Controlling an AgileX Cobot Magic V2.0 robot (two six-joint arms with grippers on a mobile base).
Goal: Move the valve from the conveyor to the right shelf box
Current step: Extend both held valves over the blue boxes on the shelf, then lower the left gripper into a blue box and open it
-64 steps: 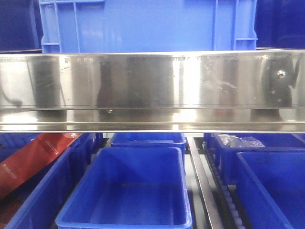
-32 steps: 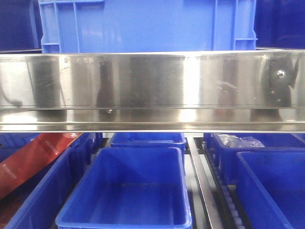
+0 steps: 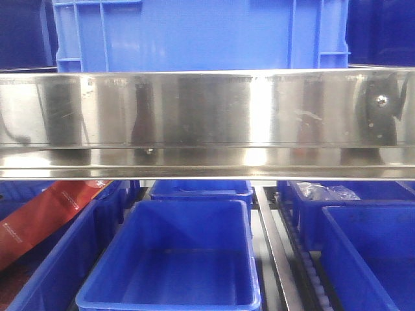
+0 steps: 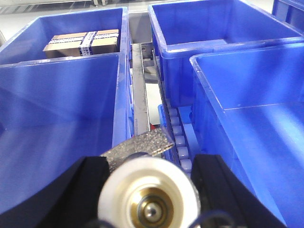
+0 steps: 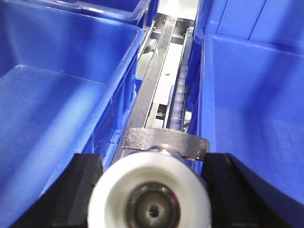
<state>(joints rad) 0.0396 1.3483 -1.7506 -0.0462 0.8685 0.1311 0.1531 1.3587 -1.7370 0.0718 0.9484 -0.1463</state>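
Note:
In the left wrist view a valve (image 4: 148, 199) fills the space between the black fingers of my left gripper (image 4: 151, 161): a round whitish base with a brass centre and a silver stub (image 4: 140, 147) on top. My left gripper is shut on it, above the gap between blue boxes. In the right wrist view a second valve (image 5: 149, 199) of the same kind, with a silver stub (image 5: 166, 142), sits between the fingers of my right gripper (image 5: 153, 159), which is shut on it. The conveyor is partly in view. Neither gripper shows in the front view.
A steel shelf rail (image 3: 207, 116) crosses the front view under a blue crate (image 3: 194, 32). Below are blue boxes, centre (image 3: 188, 214) and right (image 3: 337, 246), a red packet (image 3: 45, 214) and a plastic bag (image 3: 324, 191). Roller tracks (image 4: 178, 137) (image 5: 178, 102) run between boxes. One box holds a carton (image 4: 80, 42).

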